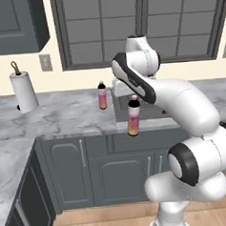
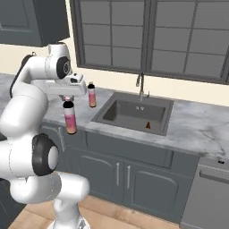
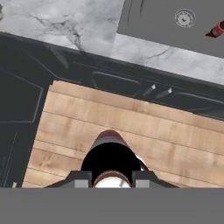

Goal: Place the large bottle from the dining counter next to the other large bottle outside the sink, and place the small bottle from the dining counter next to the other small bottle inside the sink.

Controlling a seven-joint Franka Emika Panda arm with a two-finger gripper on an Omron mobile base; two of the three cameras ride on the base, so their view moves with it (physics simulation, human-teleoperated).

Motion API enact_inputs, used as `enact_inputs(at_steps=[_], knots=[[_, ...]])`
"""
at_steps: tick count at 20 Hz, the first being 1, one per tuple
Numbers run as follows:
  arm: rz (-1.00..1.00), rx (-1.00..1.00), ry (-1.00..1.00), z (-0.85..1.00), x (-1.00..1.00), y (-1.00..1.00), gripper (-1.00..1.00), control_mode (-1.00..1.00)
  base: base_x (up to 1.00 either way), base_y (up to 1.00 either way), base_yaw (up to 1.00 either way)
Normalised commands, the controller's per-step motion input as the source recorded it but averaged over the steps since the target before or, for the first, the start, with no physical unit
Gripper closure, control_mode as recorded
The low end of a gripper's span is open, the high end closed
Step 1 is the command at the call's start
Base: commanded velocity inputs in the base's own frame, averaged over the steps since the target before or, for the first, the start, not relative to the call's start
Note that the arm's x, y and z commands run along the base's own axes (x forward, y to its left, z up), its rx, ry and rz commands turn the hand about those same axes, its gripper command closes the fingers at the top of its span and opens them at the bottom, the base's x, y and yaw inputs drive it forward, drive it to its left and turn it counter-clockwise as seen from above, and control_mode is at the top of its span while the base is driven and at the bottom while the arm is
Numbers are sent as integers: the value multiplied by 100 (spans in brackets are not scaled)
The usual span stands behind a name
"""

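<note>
The grey marble table carries a dark rectangular sink; beside it stands a pink black-capped large bottle. The end effector is clamped on a matching second large bottle, hanging before the table edge

Large pink bottle upright, held aloft

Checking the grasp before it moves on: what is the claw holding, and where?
The claw is shut on the large bottle, gripping it at its black cap.
</note>
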Motion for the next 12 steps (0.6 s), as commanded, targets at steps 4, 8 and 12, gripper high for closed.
enact_inputs(at_steps=[4,8,12], knots=[[0,0,0,0,0,0,100,100,31,14,0],[0,0,0,0,0,0,100,100,18,26,-1],[0,0,0,0,0,0,100,100,42,40,-7]])
